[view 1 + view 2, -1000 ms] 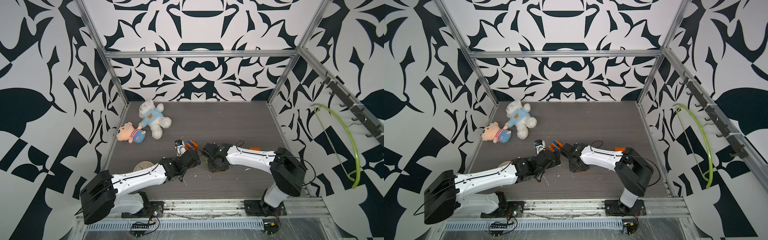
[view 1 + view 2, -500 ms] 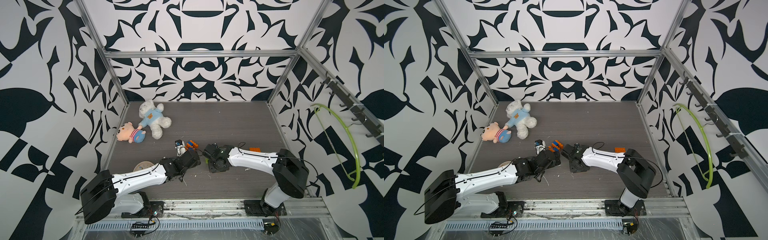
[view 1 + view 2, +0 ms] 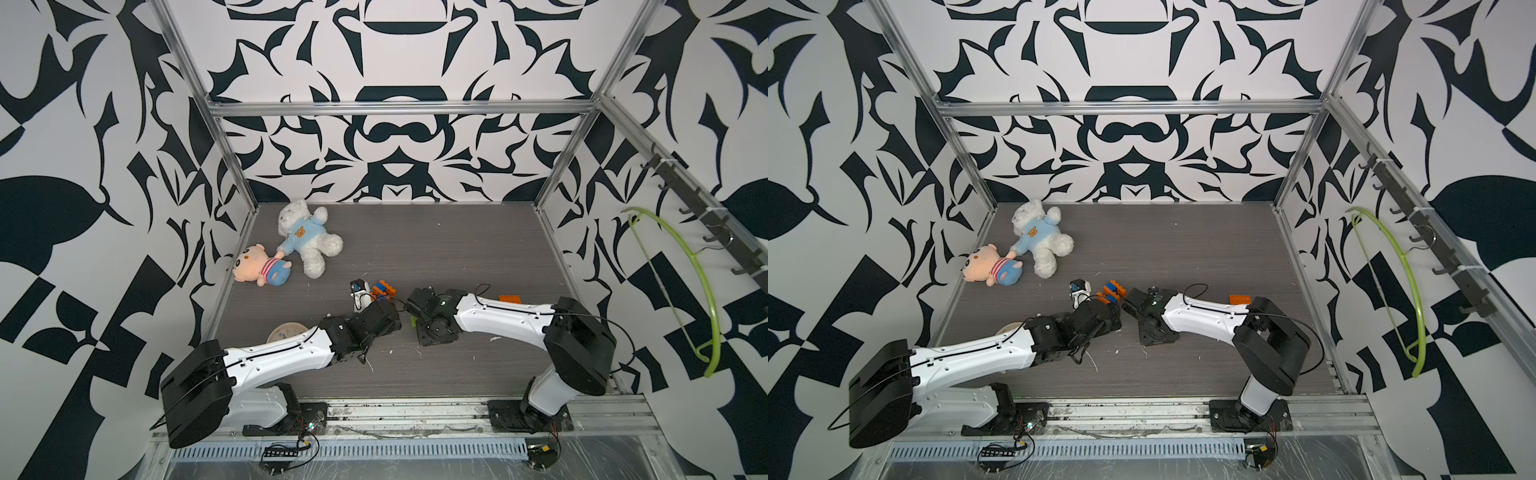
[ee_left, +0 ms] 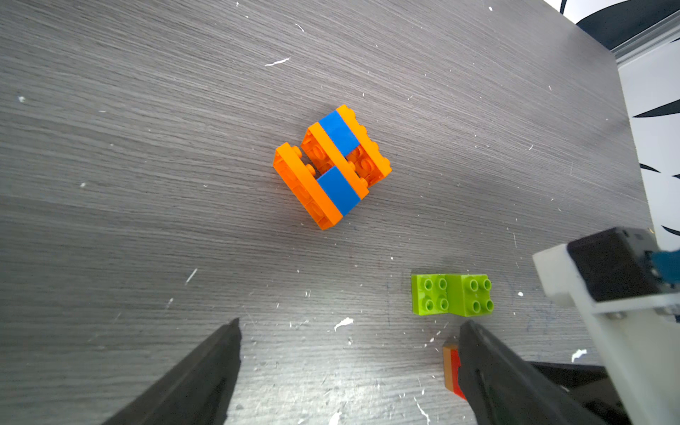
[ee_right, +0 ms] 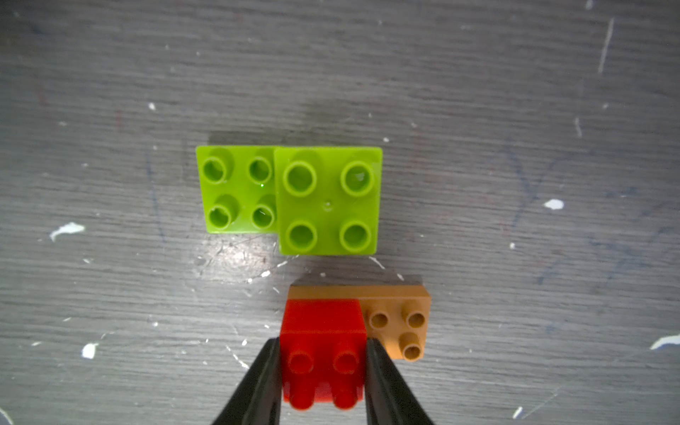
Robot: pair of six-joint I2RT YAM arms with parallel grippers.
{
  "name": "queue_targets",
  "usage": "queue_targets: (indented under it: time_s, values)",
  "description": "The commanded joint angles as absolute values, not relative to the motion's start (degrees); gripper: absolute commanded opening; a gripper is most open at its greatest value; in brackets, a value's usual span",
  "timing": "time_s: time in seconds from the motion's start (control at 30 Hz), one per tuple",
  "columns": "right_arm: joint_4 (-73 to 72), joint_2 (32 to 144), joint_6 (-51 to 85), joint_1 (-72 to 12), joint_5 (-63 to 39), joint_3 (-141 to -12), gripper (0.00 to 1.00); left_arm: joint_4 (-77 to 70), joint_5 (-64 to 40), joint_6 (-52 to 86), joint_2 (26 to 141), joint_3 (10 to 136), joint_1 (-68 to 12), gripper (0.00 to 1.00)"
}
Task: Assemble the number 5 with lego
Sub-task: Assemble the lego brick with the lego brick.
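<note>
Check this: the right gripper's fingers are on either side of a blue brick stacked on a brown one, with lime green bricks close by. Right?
No. The right wrist view shows the right gripper's fingers on either side of a red brick, not a blue one. It does sit on a brown brick, with lime green bricks close by.

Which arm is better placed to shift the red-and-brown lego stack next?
Likely right: right end effector grips the red brick atop the brown brick; left end effector is open and empty.
</note>
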State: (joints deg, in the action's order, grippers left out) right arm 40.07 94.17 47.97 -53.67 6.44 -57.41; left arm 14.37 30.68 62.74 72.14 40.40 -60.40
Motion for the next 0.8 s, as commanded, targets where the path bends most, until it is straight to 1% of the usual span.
queue_targets:
  time_s: [0.0,0.07,0.2,0.23,0.27,0.37,0.43,0.57,0.77]
  values:
    - [43.0,92.8,48.0,-54.0,6.7,-58.7,0.45,14.8,31.1,62.0,71.9,42.3,-60.5,0.99]
    - [43.4,91.9,47.8,-54.0,6.8,-59.3,0.49,14.8,31.2,62.0,71.6,42.2,-60.5,0.99]
    - [45.3,88.2,47.1,-54.0,9.7,-60.2,0.63,14.5,31.1,61.5,71.6,42.5,-60.5,0.99]
    - [45.8,87.0,46.9,-54.0,10.0,-60.3,0.64,14.3,30.9,61.3,71.8,42.7,-60.5,0.99]
    - [46.3,85.7,46.6,-54.0,13.0,-60.6,0.65,13.9,30.6,61.0,71.9,42.9,-60.5,0.99]
    - [47.7,82.3,45.5,-53.2,16.8,-61.1,0.71,12.3,29.6,59.3,72.6,43.9,-60.5,0.99]
    - [48.0,80.7,44.8,-52.0,18.6,-60.9,0.75,11.4,28.4,58.1,75.1,45.1,-60.5,0.99]
    - [46.9,78.0,42.3,-45.7,18.1,-58.8,0.79,9.5,25.2,55.5,78.4,48.3,-60.5,0.99]
    - [43.4,75.0,36.9,-33.2,14.0,-55.6,0.79,6.1,19.7,52.6,83.8,53.2,-60.6,0.99]
